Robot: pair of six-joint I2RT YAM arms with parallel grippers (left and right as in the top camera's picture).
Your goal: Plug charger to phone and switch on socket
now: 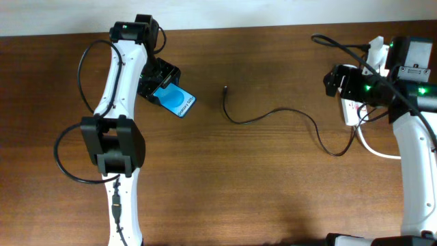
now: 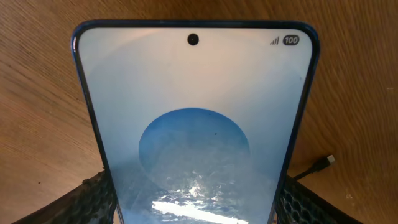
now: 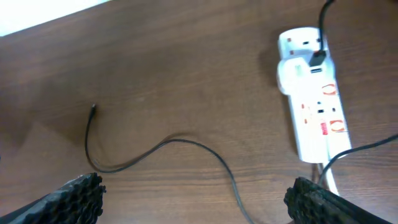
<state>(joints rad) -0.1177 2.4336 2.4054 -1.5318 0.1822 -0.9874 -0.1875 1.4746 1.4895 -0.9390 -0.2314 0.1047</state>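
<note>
The phone (image 1: 177, 101) with a blue screen lies tilted at the back left of the table, its far end between the fingers of my left gripper (image 1: 157, 85). In the left wrist view the phone (image 2: 196, 118) fills the frame, both fingers pressed against its sides. The thin black charger cable (image 1: 273, 113) snakes across the table, its plug tip (image 1: 226, 88) free in the middle, also visible in the left wrist view (image 2: 328, 160). The white socket strip (image 3: 314, 109) with red marks lies at the right, a white adapter plugged in. My right gripper (image 3: 196, 199) is open above the cable (image 3: 186, 142).
A thick white cord (image 1: 374, 149) runs from the strip toward the right arm. The table's far edge (image 1: 273, 26) runs along the back. Black robot cables loop beside the left arm (image 1: 68, 157).
</note>
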